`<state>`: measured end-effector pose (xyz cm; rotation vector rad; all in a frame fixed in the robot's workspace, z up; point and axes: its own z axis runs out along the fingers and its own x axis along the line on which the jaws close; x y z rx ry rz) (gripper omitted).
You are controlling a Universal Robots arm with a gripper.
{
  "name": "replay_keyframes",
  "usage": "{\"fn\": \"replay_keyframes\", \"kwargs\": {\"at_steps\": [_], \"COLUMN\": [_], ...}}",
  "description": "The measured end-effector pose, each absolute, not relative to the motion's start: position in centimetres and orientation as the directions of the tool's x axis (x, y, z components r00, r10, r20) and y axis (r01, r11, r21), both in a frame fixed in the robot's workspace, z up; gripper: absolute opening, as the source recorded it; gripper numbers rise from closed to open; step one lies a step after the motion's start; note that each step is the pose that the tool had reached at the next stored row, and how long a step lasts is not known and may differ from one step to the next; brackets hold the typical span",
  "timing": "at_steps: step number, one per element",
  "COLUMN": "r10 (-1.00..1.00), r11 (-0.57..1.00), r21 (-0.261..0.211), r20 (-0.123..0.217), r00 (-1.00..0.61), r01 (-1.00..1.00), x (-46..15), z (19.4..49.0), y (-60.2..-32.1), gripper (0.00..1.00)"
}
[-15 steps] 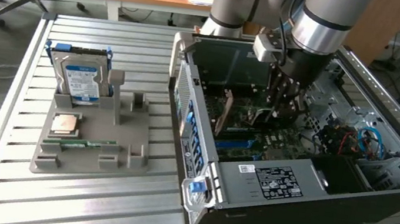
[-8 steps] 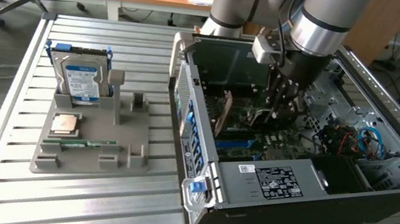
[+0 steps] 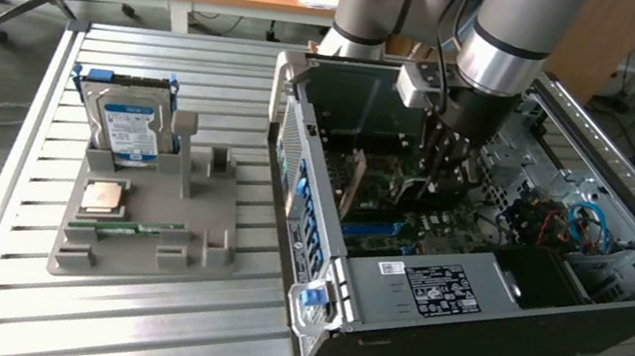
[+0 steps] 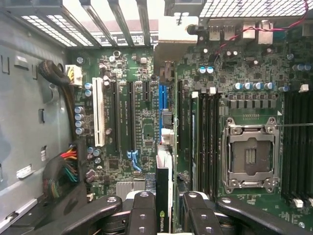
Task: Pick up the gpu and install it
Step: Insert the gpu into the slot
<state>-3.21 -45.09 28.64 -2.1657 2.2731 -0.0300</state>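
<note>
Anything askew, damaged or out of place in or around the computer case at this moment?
Nothing stands out. The gripper holds the gpu edge-on over the motherboard, roughly in line with the blue slot. The CPU socket is empty, with no visible damage. The hard drive stands upright in its grey holder.

A slatted metal table point(image 3: 145, 322) carries a grey holder tray point(image 3: 142, 256): a hard drive point(image 3: 130, 126) stands upright at its back, a square processor chip point(image 3: 103, 196) lies before it, and a green memory stick point(image 3: 128, 229) lies just beside the chip. At the exterior view's right of the tray sits an open computer case point(image 3: 495, 342), its green motherboard point(image 3: 410, 232) exposed, with red and blue cables point(image 3: 581, 227) near its drive bays. On the motherboard, a white expansion slot point(image 4: 99, 112) stands near a bundle of coloured wires point(image 4: 66, 166), well apart from the metal-framed processor socket point(image 4: 250, 156)
</note>
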Motion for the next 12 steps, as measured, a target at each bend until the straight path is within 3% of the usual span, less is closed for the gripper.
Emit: {"fn": "replay_keyframes", "kwargs": {"at_steps": [12], "r10": [-0.999], "r11": [0.048], "r21": [-0.015], "r20": [0.012], "r00": [-0.049], "r01": [-0.999], "x": [-3.48], "z": [28.23], "y": [-45.38], "gripper": [0.26]}}
